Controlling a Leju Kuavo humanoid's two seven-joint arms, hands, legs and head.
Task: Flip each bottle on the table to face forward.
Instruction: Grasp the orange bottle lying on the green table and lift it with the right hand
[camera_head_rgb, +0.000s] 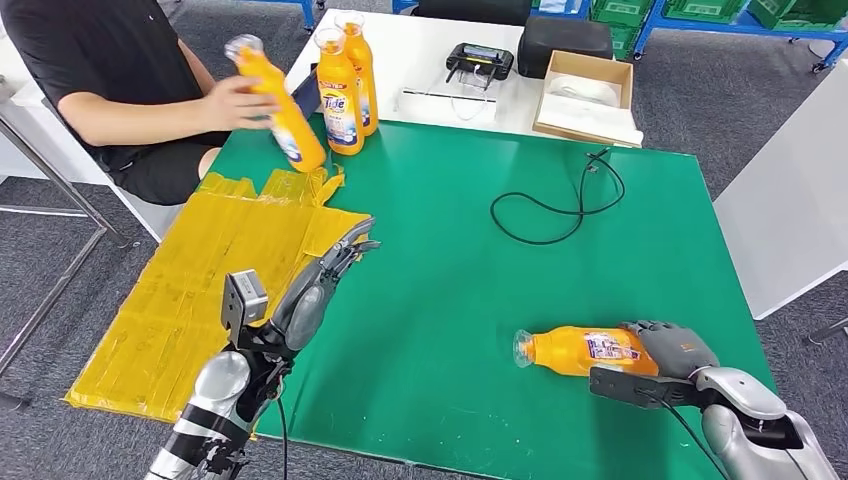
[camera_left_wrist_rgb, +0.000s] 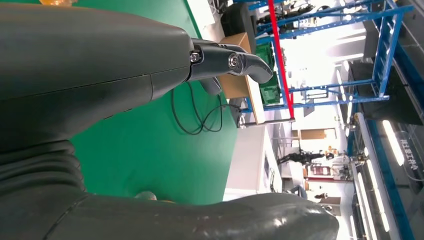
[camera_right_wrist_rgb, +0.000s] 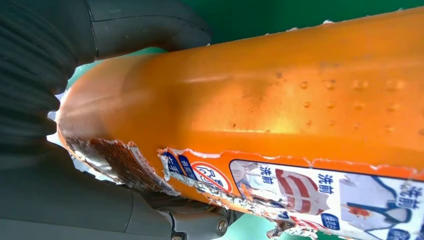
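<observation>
An orange detergent bottle (camera_head_rgb: 575, 350) lies on its side near the front right of the green table (camera_head_rgb: 450, 280), cap pointing left, torn label up. My right hand (camera_head_rgb: 672, 346) grips its base end; in the right wrist view the bottle (camera_right_wrist_rgb: 280, 105) sits between the thumb (camera_right_wrist_rgb: 145, 25) and the fingers (camera_right_wrist_rgb: 195, 225). My left hand (camera_head_rgb: 318, 283) hovers over the table's left part, fingers (camera_left_wrist_rgb: 235, 60) stretched out and holding nothing. Two orange bottles (camera_head_rgb: 340, 95) (camera_head_rgb: 362, 65) stand upright at the far left. A seated person tilts a third bottle (camera_head_rgb: 282, 110) in one hand.
A black cable (camera_head_rgb: 560, 205) loops across the far middle of the green table. Beyond it, a white table carries a cardboard box (camera_head_rgb: 590, 95), a black controller (camera_head_rgb: 480, 60) and a black bag (camera_head_rgb: 565, 38). A yellow sheet (camera_head_rgb: 200, 290) lies on the green table's left part.
</observation>
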